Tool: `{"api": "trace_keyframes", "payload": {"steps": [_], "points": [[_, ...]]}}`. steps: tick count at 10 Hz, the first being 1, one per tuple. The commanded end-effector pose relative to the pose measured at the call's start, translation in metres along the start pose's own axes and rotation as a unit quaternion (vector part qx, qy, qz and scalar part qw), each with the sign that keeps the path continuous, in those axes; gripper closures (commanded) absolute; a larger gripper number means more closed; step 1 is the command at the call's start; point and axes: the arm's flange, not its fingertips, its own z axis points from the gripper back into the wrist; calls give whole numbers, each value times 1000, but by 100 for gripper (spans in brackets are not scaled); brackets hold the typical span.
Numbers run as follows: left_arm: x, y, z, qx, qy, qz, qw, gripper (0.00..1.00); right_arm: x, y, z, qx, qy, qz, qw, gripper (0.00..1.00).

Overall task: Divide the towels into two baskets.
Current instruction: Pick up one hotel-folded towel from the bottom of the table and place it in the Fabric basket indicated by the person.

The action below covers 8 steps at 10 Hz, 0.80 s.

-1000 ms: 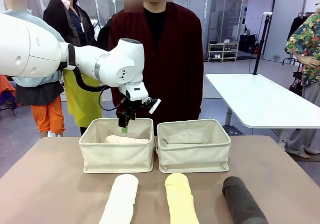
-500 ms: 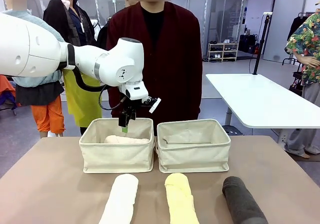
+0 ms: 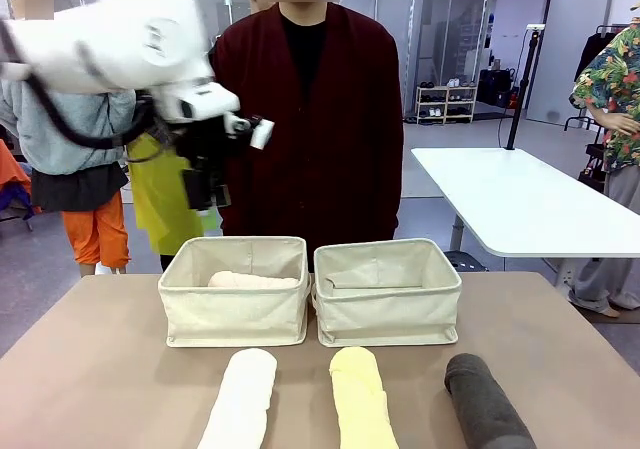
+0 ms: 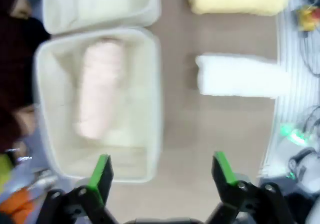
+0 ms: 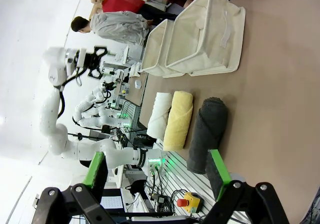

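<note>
L claw: jaws wide apart, nothing btwn them. It hangs high over the table's left rear, in front of the person in a dark red cardigan, and is motion-blurred in the front view. Its wrist cam looks straight down on the left basket.

R claw: jaws also apart, holding nothing. It's high at the robot's side of the table, looking across it, w/ the dark grey roll seen beyond its fingers.

Brown table: carries everything.

Left basket and right basket: cream canvas, upright, side by side at the far-middle, walls about touching.

Towels, all rolled:
- Pinkish-beige towel: lies inside the left basket, along its length.
- White towel, pale yellow towel, dark grey towel: in a row on the near part of the table, apart from each other. White sits in front of the left basket, yellow in front of the right, grey farthest right.
</note>
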Motion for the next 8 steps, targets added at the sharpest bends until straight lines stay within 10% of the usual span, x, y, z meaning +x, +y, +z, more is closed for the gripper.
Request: {"api": "trace_keyframes", "payload": {"steps": [1, 4, 6, 8], "points": [[-69, -51, -12, -28, -79, 91, 992, 0, -1, 3, 1, 5, -1, 5, 1000, 0], [-153, -94, -10, -81, -207, 178, 959, 0, -1, 3, 1, 5, -1, 5, 1000, 0], [-246, -120, -10, -122, -357, 239, 895, 0, -1, 3, 1, 5, -1, 5, 1000, 0], [-327, -145, -34, -160, -394, 329, 843, 0, -1, 3, 1, 5, -1, 5, 1000, 0]]}}
